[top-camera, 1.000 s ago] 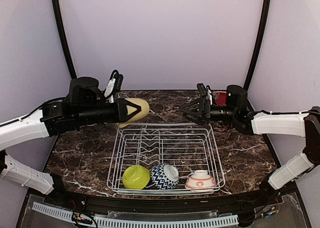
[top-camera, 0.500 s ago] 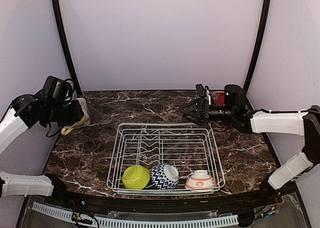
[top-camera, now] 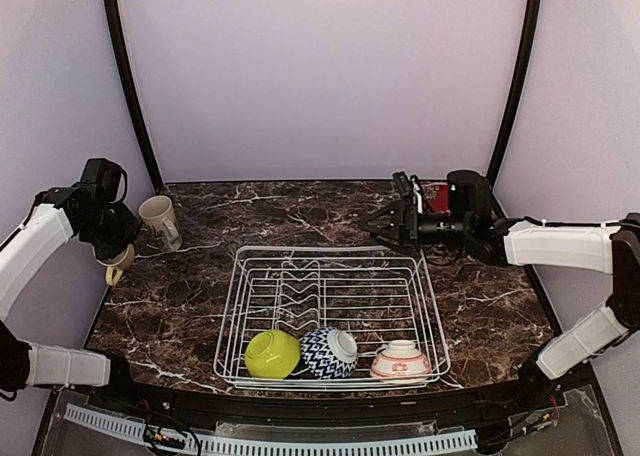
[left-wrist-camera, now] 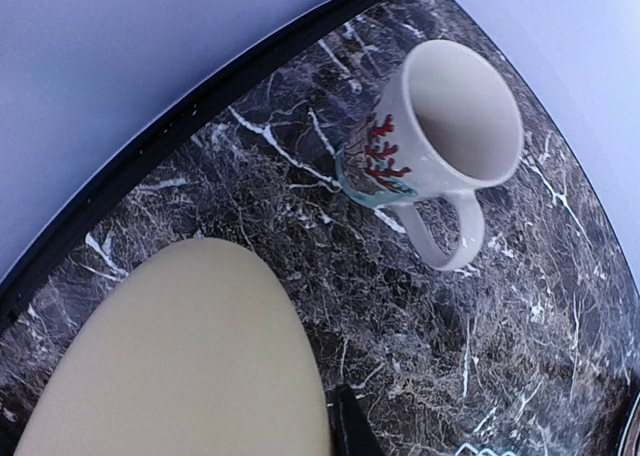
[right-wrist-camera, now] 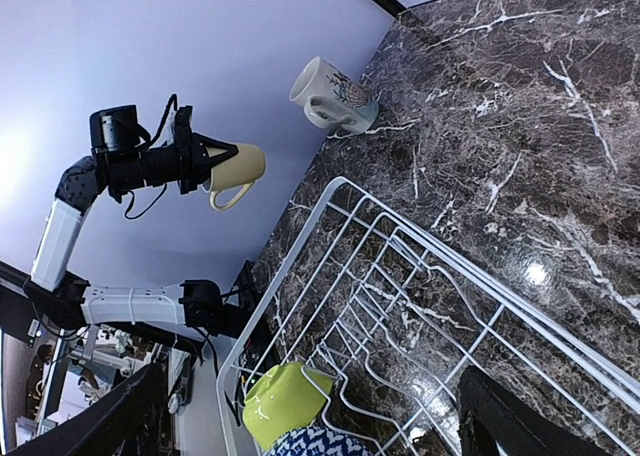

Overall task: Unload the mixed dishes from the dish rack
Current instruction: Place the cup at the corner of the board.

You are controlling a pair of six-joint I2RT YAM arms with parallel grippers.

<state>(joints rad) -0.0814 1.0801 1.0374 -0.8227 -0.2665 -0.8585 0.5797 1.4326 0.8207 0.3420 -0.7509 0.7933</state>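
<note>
The dark marble desk (top-camera: 480, 306) carried the white wire rack (top-camera: 340, 296) at its middle, towards the near edge. The right gripper (top-camera: 385, 224) hovered just past the rack's far right corner, its jaws spread wide and holding nothing. The left gripper (top-camera: 116, 248) hung at the desk's left edge, clamped on the yellow mug (top-camera: 120, 265) and holding it off the desk (handle pointing down in the right wrist view). The cream mug (top-camera: 160, 222) stood upright on the desk near the far left corner, close to the yellow one but apart from it. Three bowls lay in a row along the rack's near side: lime (top-camera: 271, 354) at the left, navy-zigzag (top-camera: 329, 352) touching it, pink-white (top-camera: 401, 360) at the right.
</note>
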